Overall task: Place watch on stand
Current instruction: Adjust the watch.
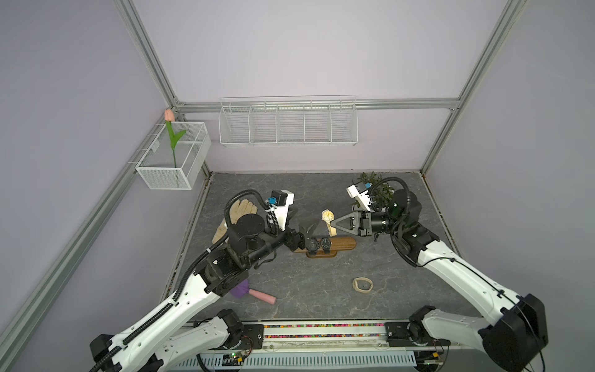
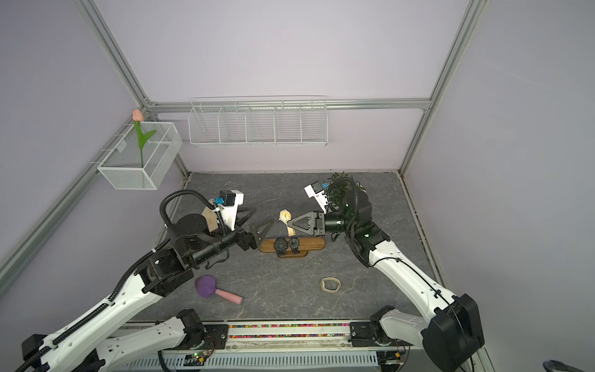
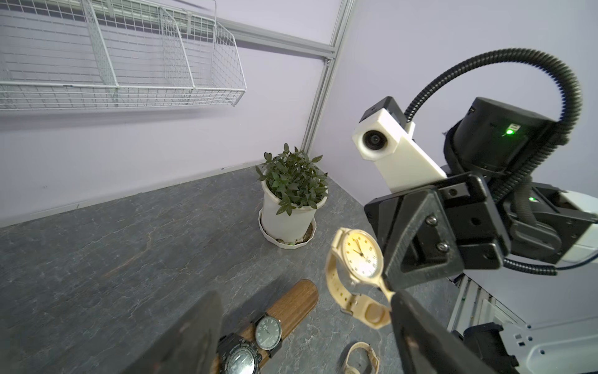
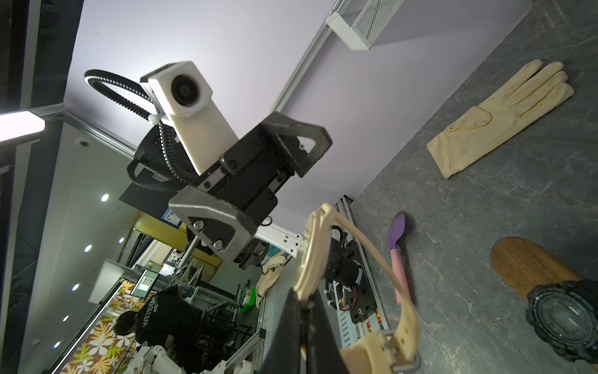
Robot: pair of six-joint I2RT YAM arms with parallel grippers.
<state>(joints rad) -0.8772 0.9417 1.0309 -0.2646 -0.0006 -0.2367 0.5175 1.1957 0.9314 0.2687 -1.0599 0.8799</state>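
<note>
The cream watch (image 1: 327, 215) hangs above the table (image 1: 289, 290), just behind the stand (image 1: 343, 243). The right gripper (image 1: 335, 224) has its jaws pressed together on the strap beside the dial, and the buckle end dangles toward the left gripper (image 2: 265, 214). That gripper's jaws stand spread wide near the stand's left end, and contact with the strap cannot be confirmed. The stand rests on the table carrying a chunky black watch (image 1: 311, 245) and a slimmer black watch (image 1: 325, 243) side by side. Nearer lies a second cream watch (image 1: 363, 284), and beyond lie a glove (image 1: 241, 209) and a potted plant (image 3: 291, 194).
</note>
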